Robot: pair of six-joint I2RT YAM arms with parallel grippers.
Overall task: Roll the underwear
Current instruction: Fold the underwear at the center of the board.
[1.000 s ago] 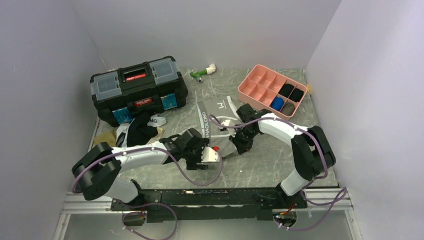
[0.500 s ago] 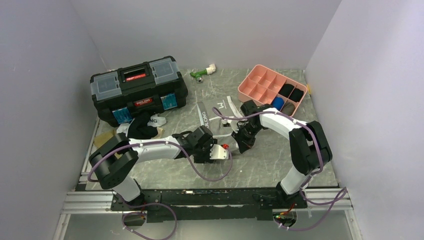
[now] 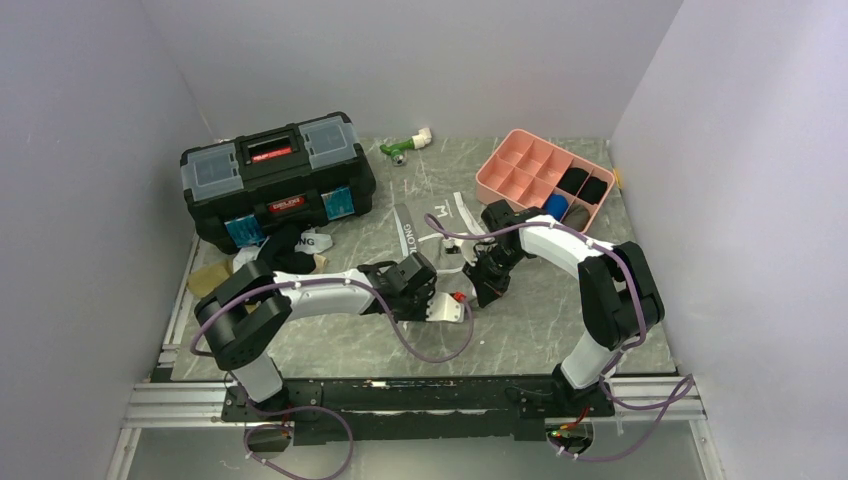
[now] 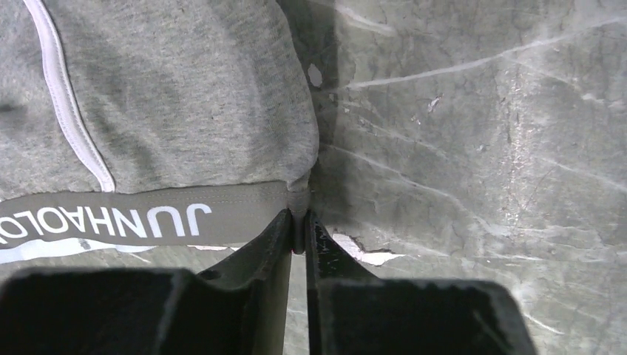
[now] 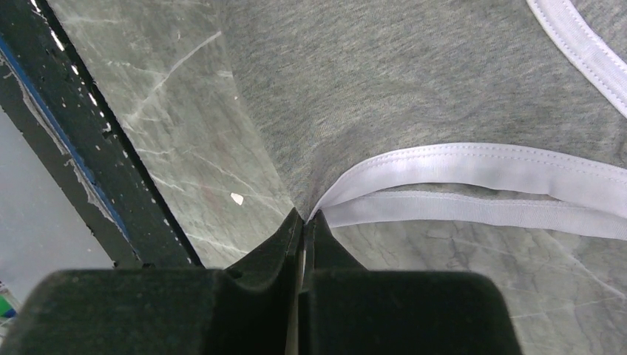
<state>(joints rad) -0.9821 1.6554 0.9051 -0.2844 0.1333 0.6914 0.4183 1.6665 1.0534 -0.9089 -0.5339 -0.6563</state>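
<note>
A grey underwear (image 3: pixel 446 262) with an olive lettered waistband and white trim lies spread on the marble table between both arms. In the left wrist view my left gripper (image 4: pixel 298 225) is shut on the corner of the waistband of this underwear (image 4: pixel 170 111). My right gripper (image 5: pixel 303 222) is shut on the grey cloth beside the white-trimmed leg opening of the underwear (image 5: pixel 414 81). From above, the left gripper (image 3: pixel 456 298) and the right gripper (image 3: pixel 490 290) sit close together at the garment's near edge.
A black toolbox (image 3: pixel 275 180) stands at the back left, with a heap of other underwear (image 3: pixel 280 255) in front of it. A pink compartment tray (image 3: pixel 520 170) with rolled pieces sits back right. A green and white object (image 3: pixel 405 145) lies at the back. The table's dark edge rail (image 5: pixel 66 148) runs close to the right gripper.
My left arm has reached to the right up to the underwear, and its jaws have closed on the waistband corner. The right gripper has stayed shut on the cloth.
</note>
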